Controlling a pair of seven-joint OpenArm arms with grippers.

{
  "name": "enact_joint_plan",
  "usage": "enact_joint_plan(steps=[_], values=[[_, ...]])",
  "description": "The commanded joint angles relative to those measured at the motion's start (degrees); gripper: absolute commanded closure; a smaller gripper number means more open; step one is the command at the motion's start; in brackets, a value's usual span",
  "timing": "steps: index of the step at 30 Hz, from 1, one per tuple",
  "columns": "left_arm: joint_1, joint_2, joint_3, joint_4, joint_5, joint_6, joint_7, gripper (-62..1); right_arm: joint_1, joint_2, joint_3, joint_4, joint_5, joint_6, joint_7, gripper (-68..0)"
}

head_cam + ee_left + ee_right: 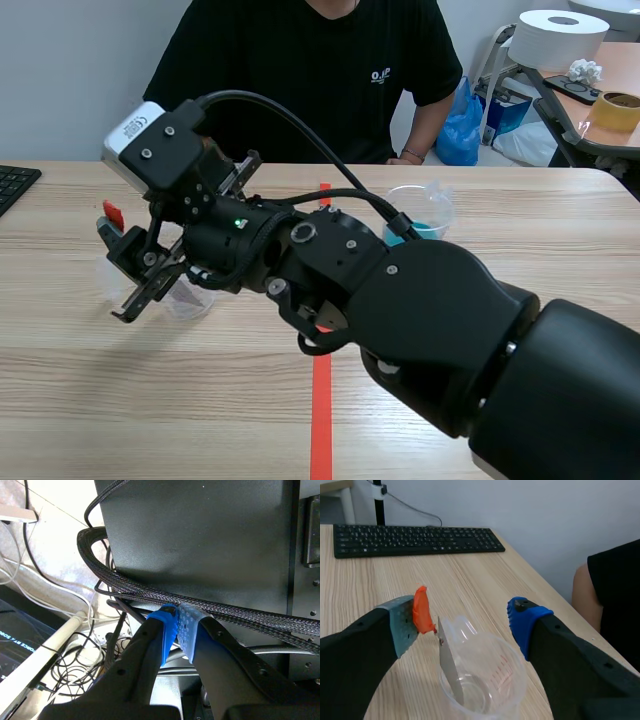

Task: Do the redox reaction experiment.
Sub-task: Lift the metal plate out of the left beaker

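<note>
my right gripper (461, 625): hanging released, straddling the clear measuring cup (490, 677) at the left | orange-handled metal blade (449, 666) leaning inside it | my left gripper (179, 630): clenching on nothing

A dark box (20, 645) reads "FORCE RT" (the shirt logo (380, 75) is illegible).

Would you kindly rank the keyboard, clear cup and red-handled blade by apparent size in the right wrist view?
Largest: clear cup, then keyboard, since the cup is far nearer the camera.
Smallest: red-handled blade, standing in the cup.
</note>
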Motion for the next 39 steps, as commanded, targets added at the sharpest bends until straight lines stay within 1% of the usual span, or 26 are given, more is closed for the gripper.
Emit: enact_joint_plan(steps=[1, 5, 9, 13, 18, 21, 26, 30, 33, 36, 39], values=[[0.33, -0.02, -0.11, 0.66, -0.13, -0.13, -0.33, -4.2, 0.98, -0.28, 0.07, 1.07, 0.20, -0.22, 0.74, -28.8], [0.33, -0.02, -0.11, 0.66, -0.13, -0.13, -0.33, -4.2, 1.01, 0.00, 0.07, 1.07, 0.22, -0.22, 0.79, -20.0], [0.33, -0.02, -0.11, 0.66, -0.13, -0.13, -0.33, -4.2, 1.01, 0.28, 0.07, 1.07, 0.22, -0.22, 0.76, -13.7], [0.33, -0.02, -0.11, 0.66, -0.13, -0.13, -0.33, -4.2, 1.20, 0.81, 0.07, 1.07, -1.29, 0.04, 0.35, -1.4], [0.33, -0.02, -0.11, 0.66, -0.13, -0.13, -0.33, -4.2, 1.86, 1.66, 0.07, 1.07, -1.31, 0.26, 1.31, -0.7], [0.33, -0.02, -0.11, 0.66, -0.13, -0.13, -0.33, -4.2, 2.14, 1.90, 0.31, 1.07, -1.29, 0.22, 1.03, -0.7], [0.33, -0.02, -0.11, 0.66, -0.13, -0.13, -0.33, -4.2, 2.95, 1.86, 0.50, 1.29, -1.14, 0.24, -1.88, -0.7], [0.33, -0.02, -0.11, 0.66, -0.13, -0.13, -0.33, -4.2, 4.22, 1.86, 0.50, 2.12, 0.66, 0.28, -5.18, -0.7], [0.33, -0.02, -0.11, 0.66, -0.13, -0.13, -0.33, -4.2, 5.38, 1.86, 0.50, 3.15, 1.99, 0.72, -8.07, -0.7], [0.33, -0.02, -0.11, 0.66, -0.13, -0.13, -0.33, -4.2, 6.12, 1.88, 0.83, 4.39, 3.26, 1.86, -10.71, -0.7], [0.33, -0.02, -0.11, 0.66, -0.13, -0.13, -0.33, -4.2, 6.29, 1.88, 1.81, 6.45, 4.17, 2.01, -13.25, -0.7]])
